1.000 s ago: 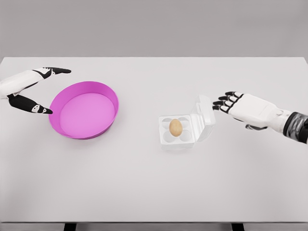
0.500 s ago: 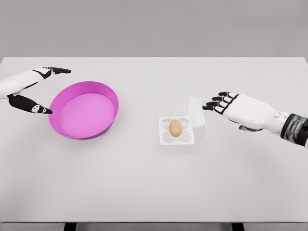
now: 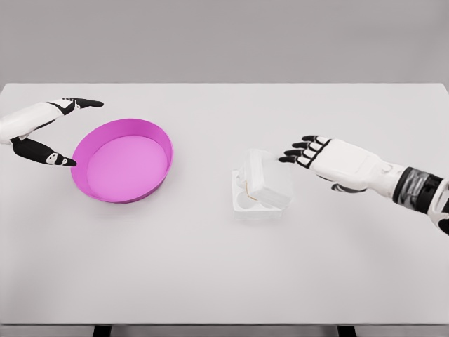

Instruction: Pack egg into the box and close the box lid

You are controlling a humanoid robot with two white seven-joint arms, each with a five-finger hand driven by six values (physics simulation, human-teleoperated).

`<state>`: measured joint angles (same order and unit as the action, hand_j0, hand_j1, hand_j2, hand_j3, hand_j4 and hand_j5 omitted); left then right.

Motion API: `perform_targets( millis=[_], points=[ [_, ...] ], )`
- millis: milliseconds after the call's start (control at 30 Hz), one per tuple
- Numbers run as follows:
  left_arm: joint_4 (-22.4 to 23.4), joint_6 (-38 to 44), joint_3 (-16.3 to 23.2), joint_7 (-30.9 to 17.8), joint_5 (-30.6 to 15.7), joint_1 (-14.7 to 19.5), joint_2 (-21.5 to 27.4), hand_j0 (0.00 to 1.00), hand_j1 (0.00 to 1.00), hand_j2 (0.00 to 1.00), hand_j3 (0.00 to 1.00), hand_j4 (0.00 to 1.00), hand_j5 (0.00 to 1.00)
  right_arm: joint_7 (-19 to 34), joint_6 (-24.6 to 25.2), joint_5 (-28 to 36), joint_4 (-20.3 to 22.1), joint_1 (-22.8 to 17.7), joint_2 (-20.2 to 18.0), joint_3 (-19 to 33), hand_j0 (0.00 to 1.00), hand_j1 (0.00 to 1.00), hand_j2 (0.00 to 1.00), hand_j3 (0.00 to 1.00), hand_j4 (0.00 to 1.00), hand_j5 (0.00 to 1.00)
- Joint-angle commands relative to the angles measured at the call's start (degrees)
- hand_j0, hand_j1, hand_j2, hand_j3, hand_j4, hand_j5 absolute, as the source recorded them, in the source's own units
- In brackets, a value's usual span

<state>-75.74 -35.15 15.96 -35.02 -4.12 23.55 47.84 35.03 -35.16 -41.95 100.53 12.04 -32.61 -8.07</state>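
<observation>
**Lid Closure Step: Box Partly Shut**

White table (image 3: 210,267) under a plain grey backdrop is carrying the whole workspace. I am working on the second half of the task: the egg (image 3: 250,188) is sitting in the box (image 3: 257,193), showing only as a faint tan patch through the clear lid (image 3: 265,181), and the lid is tipped over the tray, not yet flat, as far as I can judge.

1. My right hand (image 3: 330,160) is hovering just beside the box at its 3 o'clock side. My fingers (image 3: 298,151) are extended and slightly spread, gripping nothing, with the dark tips pointing toward the lid. Contact with the lid cannot be confirmed.
2. My left hand (image 3: 42,130) is resting at the 9 o'clock edge of the table, beside the pink bowl (image 3: 123,160), thumb and forefinger spread, holding nothing.

Next move, in my estimate: I am needing to press the lid's free edge down toward 9 o'clock until it seats on the tray. Excess force risks sliding the light box across the table.

Box appearance: translucent white plastic, four-cup tray, hinged on its 3 o'clock side, lying right of table centre.
</observation>
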Motion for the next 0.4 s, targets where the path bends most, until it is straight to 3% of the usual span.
perform_targets(
  millis=[0, 100, 200, 367],
  points=[
    [-0.02, 0.15, 0.03, 0.02, -0.45, 0.00, 0.06, 1.00, 1.00, 1.00, 1.00, 1.00, 1.00, -0.03, 0.16, 0.29, 0.02, 0.00, 0.53, -0.11, 1.00, 1.00, 1.00, 1.00, 1.00, 1.00],
    [-0.02, 0.15, 0.03, 0.02, -0.45, 0.00, 0.06, 1.00, 1.00, 1.00, 1.00, 1.00, 1.00, -0.03, 0.16, 3.63, -0.95, -0.35, 1.50, 6.30, 1.00, 1.00, 1.00, 1.00, 1.00, 1.00],
    [-0.11, 0.15, 0.03, 0.02, -0.54, 0.00, 0.06, 1.00, 1.00, 1.00, 1.00, 1.00, 1.00, -0.03, 0.16, 5.30, -4.64, -0.70, 0.71, 13.16, 1.00, 1.00, 1.00, 1.00, 1.00, 1.00],
    [-0.11, 0.15, 0.03, 0.02, -0.02, -0.09, 0.06, 1.00, 1.00, 1.00, 1.00, 1.00, 1.00, -0.03, 0.16, 5.39, -4.73, -0.88, 0.53, 13.60, 1.00, 1.00, 1.00, 1.00, 1.00, 1.00]
  ],
)
